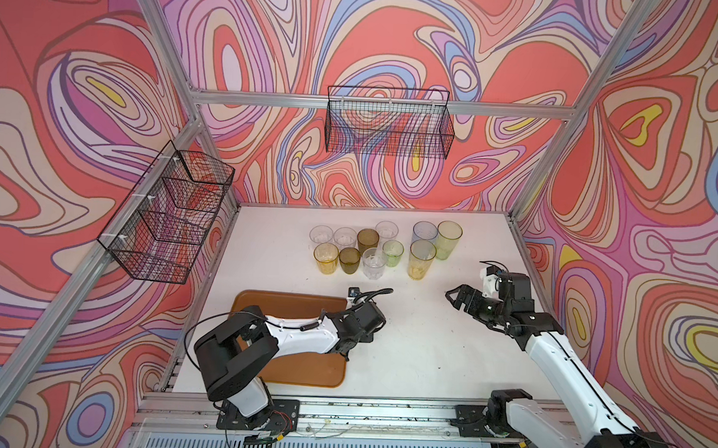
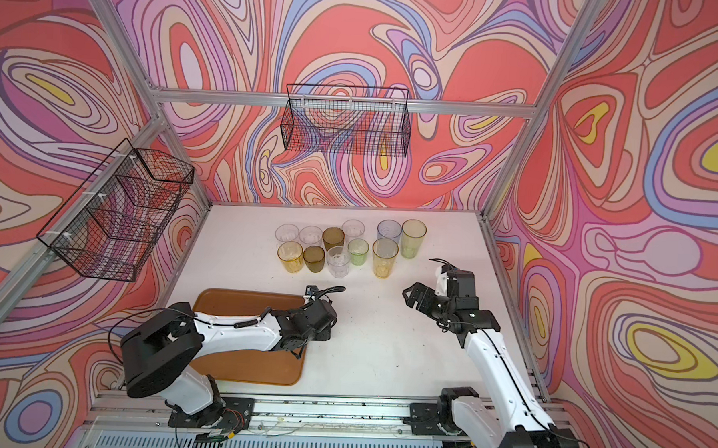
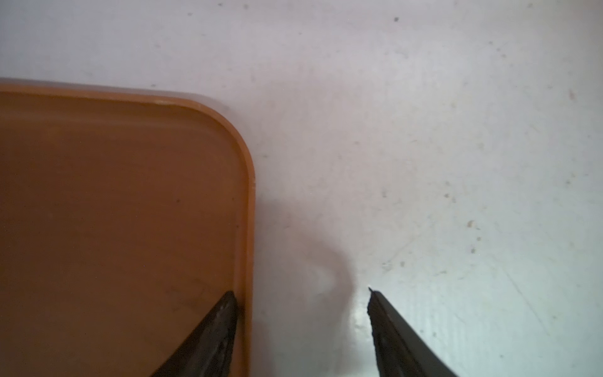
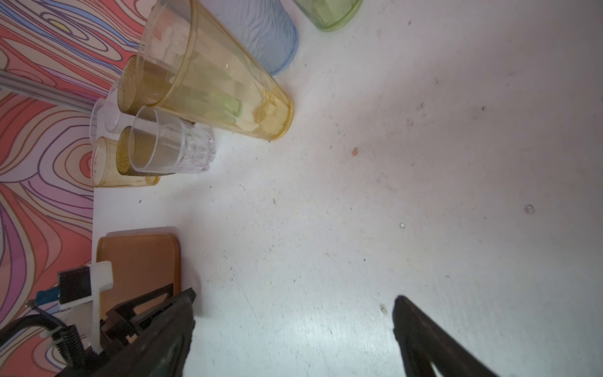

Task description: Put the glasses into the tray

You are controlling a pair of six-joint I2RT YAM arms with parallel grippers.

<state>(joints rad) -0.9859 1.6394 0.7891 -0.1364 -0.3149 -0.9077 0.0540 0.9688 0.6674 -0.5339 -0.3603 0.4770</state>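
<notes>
The glasses stand upright in a cluster at the back of the white table: short clear, amber, olive-brown and green ones [image 1: 349, 260], with a tall yellow [image 1: 421, 259], grey-blue [image 1: 424, 233] and yellow-green one [image 1: 449, 239] to their right. The orange-brown tray [image 1: 287, 301] lies bare at the front left, partly under my left arm. My left gripper [image 3: 300, 290] is open, pointing down and straddling the tray's right rim [image 3: 246, 228], one finger inside, one over the table. My right gripper [image 1: 450, 297] is open and holds nothing, raised well above the table just in front of the tall yellow glass [image 4: 215, 81].
Black wire baskets hang on the back wall [image 1: 389, 122] and the left wall [image 1: 170, 212]. Aluminium posts frame the table's corners, and the arms' mounting rail [image 1: 382, 413] runs along the front edge. Bare table lies between the tray and the right arm.
</notes>
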